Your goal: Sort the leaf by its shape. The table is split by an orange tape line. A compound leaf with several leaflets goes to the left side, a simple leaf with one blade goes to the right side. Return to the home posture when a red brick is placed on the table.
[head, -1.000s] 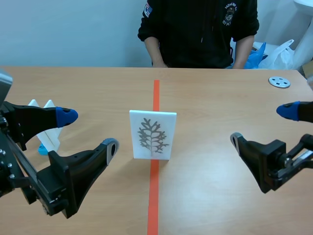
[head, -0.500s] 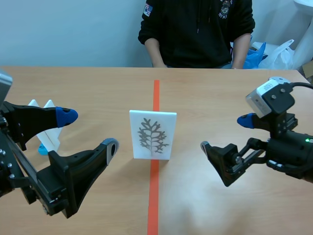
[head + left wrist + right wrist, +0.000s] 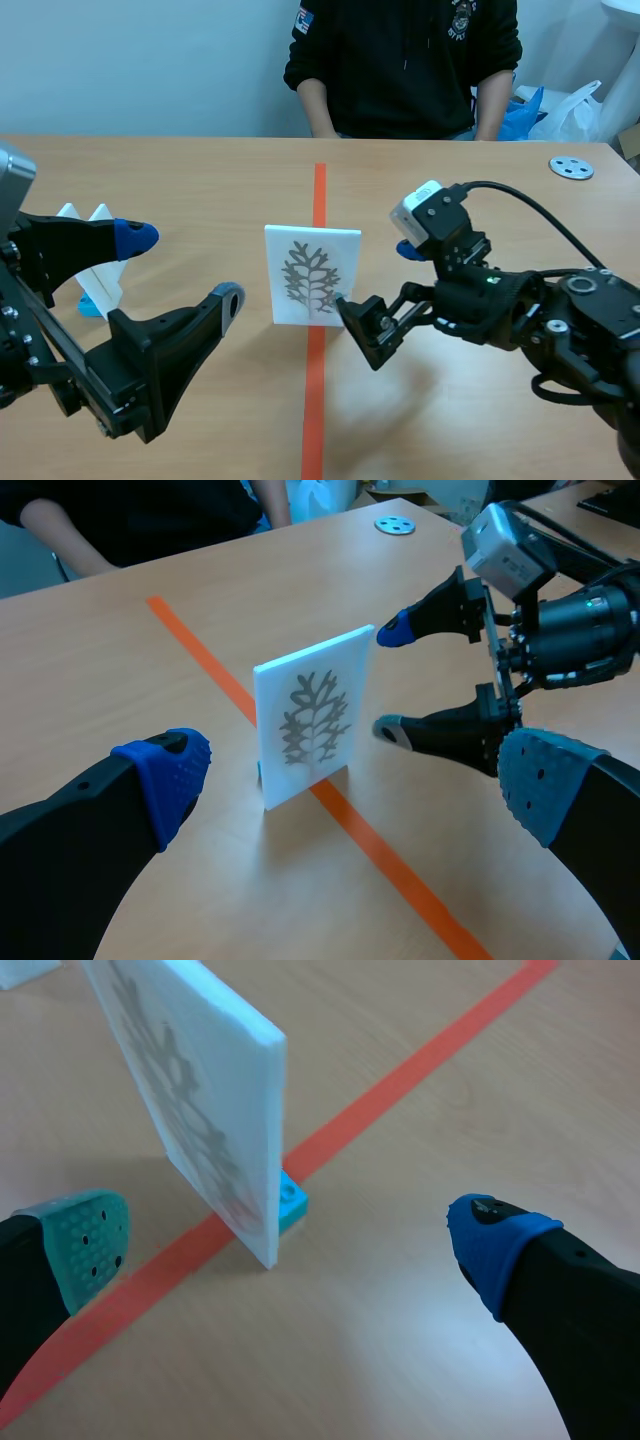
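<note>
Change: the right arm has swung in from the desk's right edge toward the middle. The left arm and the card have not shifted.
Left gripper (image 3: pixel 182 267): fingers spread wide and holding nothing, low over the desk's (image 3: pixel 180 180) left side and well apart from the task's card.
Spare card (image 3: pixel 95 265): a white card that stands near the left gripper.
Leaf card (image 3: pixel 312 275): upright on the orange tape line (image 3: pixel 316 400) at mid desk. Its print is a branching leaf with several lobes, which I judge compound, so it is bound for the left side.
Right gripper (image 3: pixel 378 278): fingers wide and holding nothing, just beside the card's right edge.
Key relation: the card lies ahead of the right gripper, edge-on between its fingers and closer to the green-padded one. Its long axis is vertical, and the right arm is clearly the nearer.
Views: only the right wrist view shows the card's thickness, its small blue base (image 3: pixel 291 1200), and a gap on both sides of it. The scene view shows the printed face but hides the base.
</note>
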Action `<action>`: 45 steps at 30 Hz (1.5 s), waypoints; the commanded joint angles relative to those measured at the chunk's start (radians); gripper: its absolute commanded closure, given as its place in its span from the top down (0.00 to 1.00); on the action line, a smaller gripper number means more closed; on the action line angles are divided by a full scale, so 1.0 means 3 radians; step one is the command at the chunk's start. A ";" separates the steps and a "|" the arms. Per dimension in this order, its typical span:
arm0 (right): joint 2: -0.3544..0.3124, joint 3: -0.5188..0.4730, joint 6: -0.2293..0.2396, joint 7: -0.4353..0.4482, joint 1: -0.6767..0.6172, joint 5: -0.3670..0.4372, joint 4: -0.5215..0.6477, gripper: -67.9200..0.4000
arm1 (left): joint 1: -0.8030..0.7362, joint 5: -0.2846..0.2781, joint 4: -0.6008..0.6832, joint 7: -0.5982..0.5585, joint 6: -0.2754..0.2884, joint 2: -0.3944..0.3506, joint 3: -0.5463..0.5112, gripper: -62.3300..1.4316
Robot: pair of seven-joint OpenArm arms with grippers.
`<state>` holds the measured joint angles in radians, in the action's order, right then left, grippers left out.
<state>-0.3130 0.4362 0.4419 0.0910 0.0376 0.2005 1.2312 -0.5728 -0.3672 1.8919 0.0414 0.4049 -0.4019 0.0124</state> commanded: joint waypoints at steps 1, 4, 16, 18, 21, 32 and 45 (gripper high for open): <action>0.0032 0.0024 0.0000 0.0058 0.0106 -0.0004 -0.0005 1.00 | 0.0009 -0.0031 0.0018 -0.0060 0.0005 0.0008 -0.0011 0.99; 0.0144 0.0120 -0.0001 0.0130 0.0209 -0.0118 -0.0165 1.00 | 0.0009 -0.0020 0.0018 -0.0060 0.0005 0.0008 -0.0011 0.99; 0.0520 0.0451 -0.0164 0.0329 0.0469 -0.0516 -0.0778 1.00 | 0.0009 -0.0020 0.0018 -0.0060 0.0005 0.0008 -0.0011 0.99; 0.0528 0.0488 -0.0217 0.0333 0.0467 -0.0520 -0.0802 0.99 | 0.0009 -0.0020 0.0018 -0.0060 0.0005 0.0008 -0.0011 0.99; 0.0524 0.0498 -0.0310 0.0354 0.0455 -0.0520 -0.0807 0.91 | 0.0009 -0.0018 0.0018 -0.0060 0.0005 0.0008 -0.0011 0.99; 0.0519 0.0498 -0.0328 0.0436 0.0392 -0.0520 -0.0807 0.30 | 0.0009 -0.0006 0.0018 -0.0060 -0.0006 0.0008 -0.0011 0.99; 0.0516 0.0497 -0.0327 0.0636 0.0364 -0.0519 -0.0787 0.06 | 0.0010 -0.0006 0.0018 -0.0060 -0.0008 0.0008 -0.0011 0.99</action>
<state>-0.1501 0.5930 0.3443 0.2653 0.1295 0.0338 0.9714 -0.5728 -0.3634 1.8915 0.0410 0.4038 -0.4019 0.0124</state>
